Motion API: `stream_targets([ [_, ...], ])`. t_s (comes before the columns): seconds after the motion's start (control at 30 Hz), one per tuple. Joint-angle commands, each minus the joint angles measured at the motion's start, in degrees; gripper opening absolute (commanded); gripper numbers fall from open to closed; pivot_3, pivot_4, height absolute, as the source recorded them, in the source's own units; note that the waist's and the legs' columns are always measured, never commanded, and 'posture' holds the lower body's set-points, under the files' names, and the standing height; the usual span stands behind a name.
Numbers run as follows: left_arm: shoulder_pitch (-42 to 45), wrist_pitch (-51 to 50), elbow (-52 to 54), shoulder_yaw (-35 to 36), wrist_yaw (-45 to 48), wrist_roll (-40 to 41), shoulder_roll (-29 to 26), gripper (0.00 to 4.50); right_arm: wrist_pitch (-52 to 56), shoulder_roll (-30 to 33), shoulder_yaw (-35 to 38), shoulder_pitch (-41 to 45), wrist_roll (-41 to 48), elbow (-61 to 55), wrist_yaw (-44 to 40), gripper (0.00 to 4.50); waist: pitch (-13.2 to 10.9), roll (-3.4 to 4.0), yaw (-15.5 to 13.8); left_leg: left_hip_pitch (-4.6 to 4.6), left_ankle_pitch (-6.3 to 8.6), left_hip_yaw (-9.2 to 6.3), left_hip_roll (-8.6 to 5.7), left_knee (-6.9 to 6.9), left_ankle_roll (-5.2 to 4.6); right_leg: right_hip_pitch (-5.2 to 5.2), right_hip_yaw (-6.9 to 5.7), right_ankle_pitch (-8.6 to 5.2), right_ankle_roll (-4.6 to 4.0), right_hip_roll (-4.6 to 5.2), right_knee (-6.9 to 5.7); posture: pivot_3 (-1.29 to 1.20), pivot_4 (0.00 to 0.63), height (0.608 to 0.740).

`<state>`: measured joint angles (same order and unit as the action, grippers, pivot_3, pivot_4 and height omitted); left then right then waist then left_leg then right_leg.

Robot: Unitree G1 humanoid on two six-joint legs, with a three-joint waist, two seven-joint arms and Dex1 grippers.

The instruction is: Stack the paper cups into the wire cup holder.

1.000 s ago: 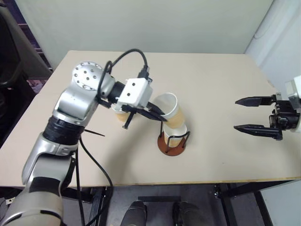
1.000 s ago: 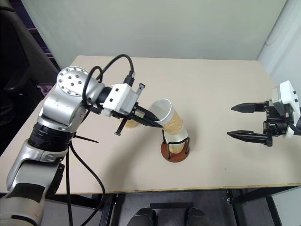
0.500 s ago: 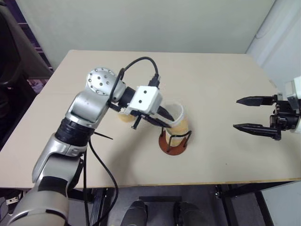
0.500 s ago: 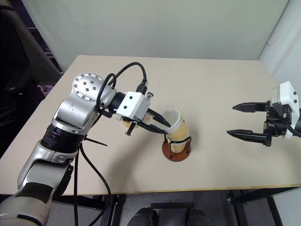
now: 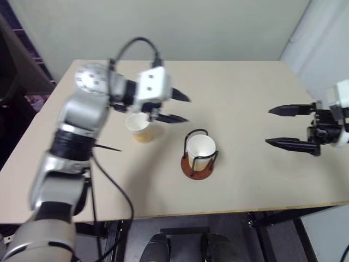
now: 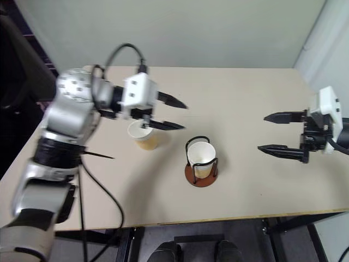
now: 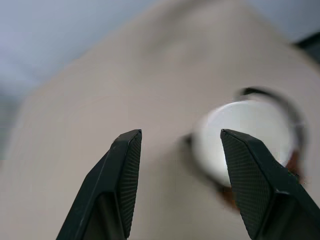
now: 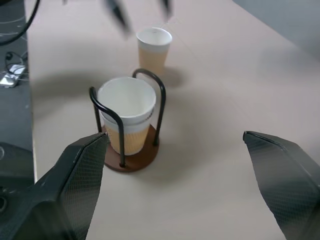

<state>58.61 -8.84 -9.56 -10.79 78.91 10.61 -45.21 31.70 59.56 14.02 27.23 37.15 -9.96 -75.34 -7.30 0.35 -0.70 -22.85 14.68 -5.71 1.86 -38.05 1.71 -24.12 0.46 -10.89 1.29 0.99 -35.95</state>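
Now two cups [image 5: 200,150] in holder [image 5: 198,166], one cup [image 5: 139,127] beside; both claws [image 5: 175,108] [image 5: 282,126] spread, empty.

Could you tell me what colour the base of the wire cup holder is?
Reddish-brown; the wire cup holder's base shows best in the right wrist view.

Near the middle of the frame the wire cup holder [image 6: 200,166] stands on the table [image 6: 245,109] with two nested paper cups [image 6: 200,157] upright inside its loops. Up and left, another cup [image 6: 143,135] stands alone. My left gripper [image 6: 175,114], blurred but seemingly empty with fingers spread, hovers just above that cup. At the right edge my right gripper [image 6: 269,132] hangs wide open.
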Motion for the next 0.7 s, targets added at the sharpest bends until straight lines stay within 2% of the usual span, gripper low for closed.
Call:
stream_targets([
  [0.03,-3.7,2.1,-3.8,3.8,0.4,-3.7,-8.1,2.67,-0.6,-1.8,-2.6,3.4,0.5,-1.5,0.6,4.50,0.0,0.09,0.4,0.01,0.00,-0.01,0.01,0.02,0.01,-0.04,0.07,-0.01,-0.02,-0.08,0.01,0.00,0.150,0.740],
  [0.1,-5.5,5.4,-7.2,3.2,-0.7,-6.9,-11.4,2.67,-0.8,-3.2,-4.3,4.8,0.1,-1.4,0.9,4.50,0.0,0.10,0.3,-0.06,-0.06,-0.08,0.03,0.02,0.11,-0.13,0.12,-0.02,-0.03,-0.16,0.01,0.00,0.150,0.740],
  [0.2,-6.4,8.9,-11.1,2.6,-1.6,-9.6,-12.5,2.67,-1.4,-4.2,-5.7,5.5,-1.1,-0.6,0.8,4.50,0.0,0.10,-0.7,-0.20,-0.05,-0.24,0.00,-0.02,0.07,-0.21,0.22,-0.04,-0.06,-0.15,0.00,0.00,0.150,0.740],
  [0.33,-6.5,9.1,-13.3,2.6,-0.2,-9.1,-11.0,2.67,-1.4,-4.1,-6.0,5.9,-1.4,-0.1,0.6,4.50,0.0,0.09,-1.7,-0.39,0.04,-0.23,-0.10,-0.13,-0.11,-0.31,0.22,-0.07,-0.13,0.06,-0.01,0.00,0.150,0.740],
  [0.7,-3.6,13.7,-23.0,-1.3,3.7,-11.9,-4.6,2.67,0.0,-1.6,-3.2,1.9,-0.8,-3.2,2.3,4.50,0.0,0.08,-1.2,-0.45,0.04,-0.06,-0.09,-0.04,-0.09,-0.50,0.19,-0.06,-0.13,0.16,-0.09,0.00,0.150,0.740],
])
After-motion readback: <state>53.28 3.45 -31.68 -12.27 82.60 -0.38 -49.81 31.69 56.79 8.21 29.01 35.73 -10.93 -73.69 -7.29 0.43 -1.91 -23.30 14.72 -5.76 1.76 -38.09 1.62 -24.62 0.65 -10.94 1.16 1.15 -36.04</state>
